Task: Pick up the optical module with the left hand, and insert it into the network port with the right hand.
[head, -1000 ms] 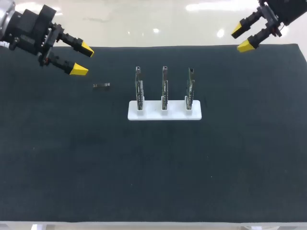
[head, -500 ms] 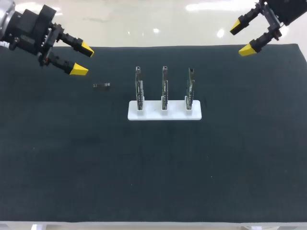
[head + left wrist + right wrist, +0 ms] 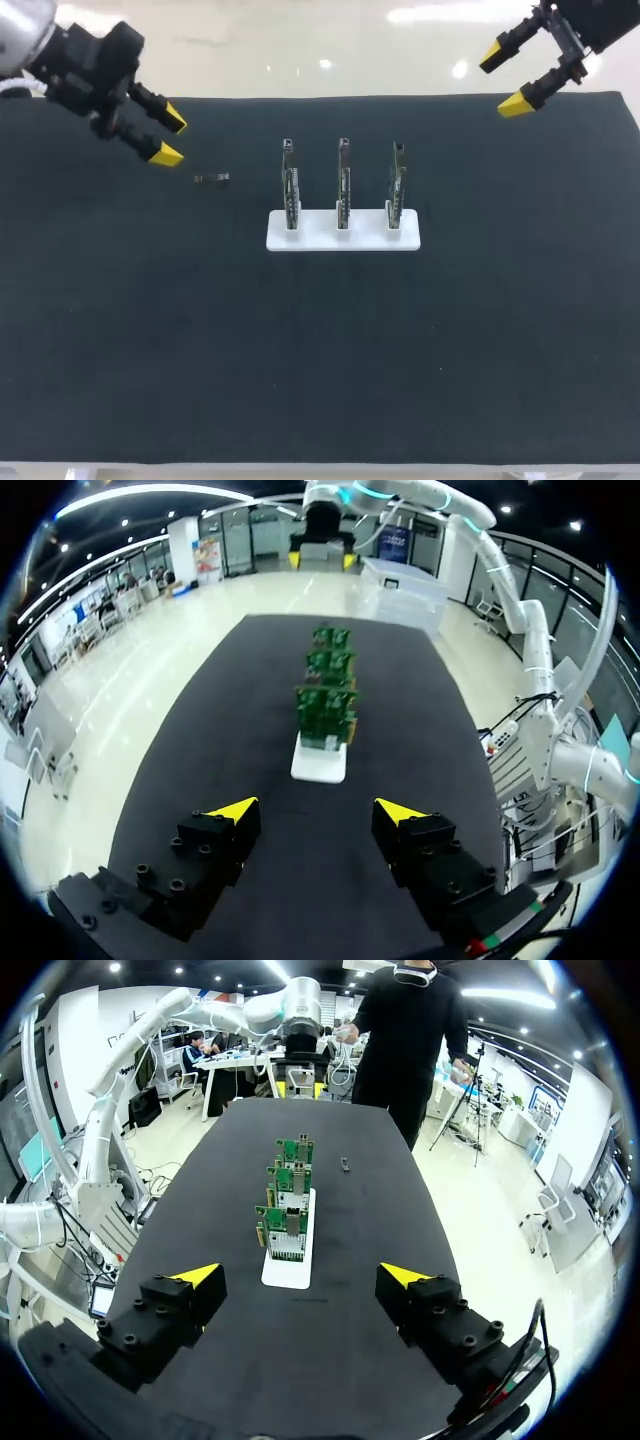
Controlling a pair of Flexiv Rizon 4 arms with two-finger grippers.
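Left gripper [image 3: 170,138]: yellow-tipped fingers spread wide, holding nothing, over the far left corner of the black cloth mat [image 3: 320,350].
Optical module [image 3: 212,179]: small dark metal bar, flat on the mat, near the left gripper, untouched.
Circuit boards [image 3: 343,185]: three green, upright in a white base [image 3: 343,240], beside the optical module.
Right gripper [image 3: 505,80]: wide open, empty, far right corner.

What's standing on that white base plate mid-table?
Three upright green circuit boards in a row stand on the white rectangular base plate. How they are fixed into it is covered by the boards themselves.
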